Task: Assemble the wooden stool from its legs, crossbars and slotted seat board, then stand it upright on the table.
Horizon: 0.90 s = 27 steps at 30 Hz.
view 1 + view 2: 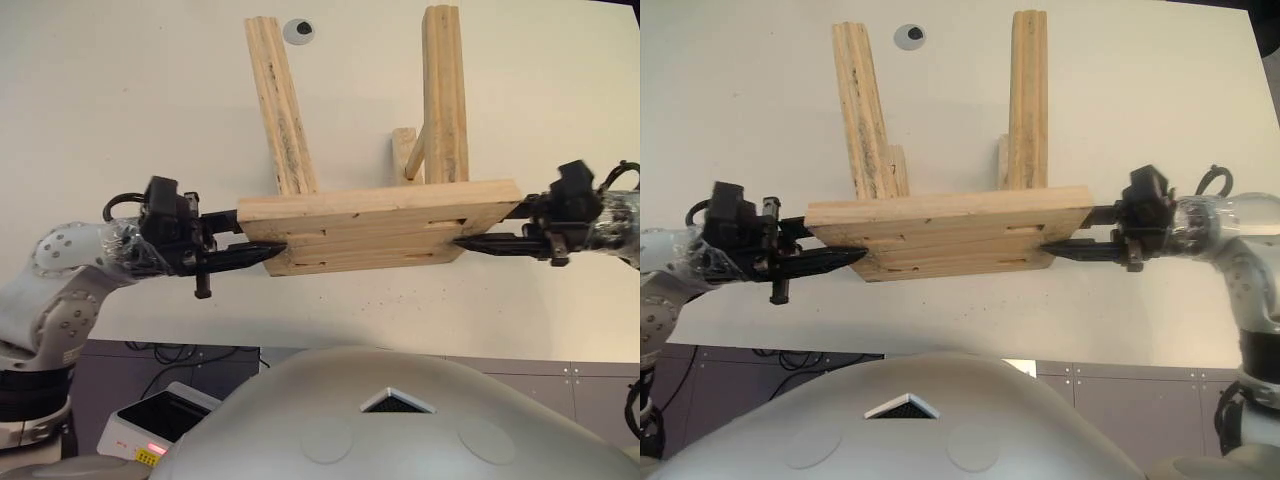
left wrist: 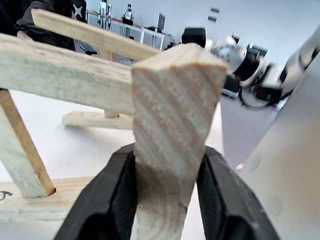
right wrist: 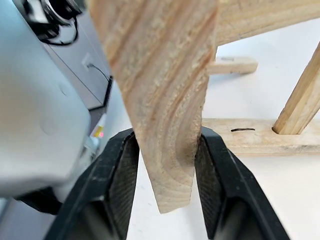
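My left claw [image 1: 262, 232] is clamped on the left end of the seat [image 1: 380, 225], and my right claw [image 1: 487, 228] is clamped on its right end. The seat is tilted by the table's [image 1: 120, 120] near edge, with the legs [image 1: 283, 110] pointing to the far edge.

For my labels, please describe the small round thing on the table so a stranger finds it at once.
On the white table, find the wooden stool, its legs pointing away. Beside the far tip of its left leg lies a small disc. It alone is round and grey with a dark centre.
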{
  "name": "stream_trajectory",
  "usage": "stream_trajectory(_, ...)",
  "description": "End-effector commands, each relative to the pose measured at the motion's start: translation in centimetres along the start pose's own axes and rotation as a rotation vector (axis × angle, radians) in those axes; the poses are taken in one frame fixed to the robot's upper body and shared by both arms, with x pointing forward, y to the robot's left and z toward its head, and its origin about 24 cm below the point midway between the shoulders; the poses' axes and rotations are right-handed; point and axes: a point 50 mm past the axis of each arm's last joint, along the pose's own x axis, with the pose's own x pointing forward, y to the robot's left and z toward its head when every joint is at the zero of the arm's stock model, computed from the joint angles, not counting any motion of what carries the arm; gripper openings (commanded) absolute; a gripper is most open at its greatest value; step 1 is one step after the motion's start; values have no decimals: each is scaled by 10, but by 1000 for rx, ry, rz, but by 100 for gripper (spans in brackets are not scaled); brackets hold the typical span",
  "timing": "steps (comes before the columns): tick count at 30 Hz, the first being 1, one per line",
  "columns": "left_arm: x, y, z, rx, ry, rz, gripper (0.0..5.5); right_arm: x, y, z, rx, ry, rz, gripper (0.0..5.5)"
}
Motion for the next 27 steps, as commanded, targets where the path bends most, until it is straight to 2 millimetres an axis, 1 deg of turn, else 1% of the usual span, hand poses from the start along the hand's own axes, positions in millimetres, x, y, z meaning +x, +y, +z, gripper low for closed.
stream_trajectory(1,12,-27,35,-469,-91,-6,149,0,28,44,397,-83,67,152)
stream_trajectory(2,13,-25,39,-476,-89,17,149,-3,27,54,448,-106,66,152)
stream_trajectory(4,13,-22,40,-476,-37,83,147,-7,23,72,522,-117,43,150)
stream_trajectory(6,4,-12,46,-479,84,159,144,-11,18,90,571,-59,11,150)
stream_trajectory(7,-2,-5,53,-483,153,195,143,-12,12,97,587,-36,-11,150)
stream_trajectory(9,-10,6,65,-489,222,264,143,-8,-4,110,611,-15,-55,150)
stream_trajectory(12,-15,31,76,-538,246,359,144,10,-42,118,696,-11,-183,150)
stream_trajectory(14,-17,50,72,-626,267,426,144,28,-68,127,751,-3,-249,150)
stream_trajectory(16,-18,68,66,-710,314,445,146,52,-91,140,807,2,-308,151)
stream_trajectory(19,-11,102,64,-779,347,502,147,85,-112,145,879,11,-393,151)
stream_trajectory(21,-6,120,65,-800,332,551,147,98,-122,148,896,-23,-442,152)
stream_trajectory(22,-5,129,66,-802,302,584,147,102,-127,153,894,-75,-461,152)
stream_trajectory(23,-4,135,66,-795,276,590,148,106,-130,159,885,-121,-466,193)
stream_trajectory(24,-5,141,68,-795,235,596,190,107,-132,163,880,-162,-466,224)
stream_trajectory(25,-6,145,70,-797,196,605,216,106,-134,165,873,-190,-465,247)
stream_trajectory(27,-11,153,79,-780,108,617,262,98,-137,169,877,-257,-469,295)
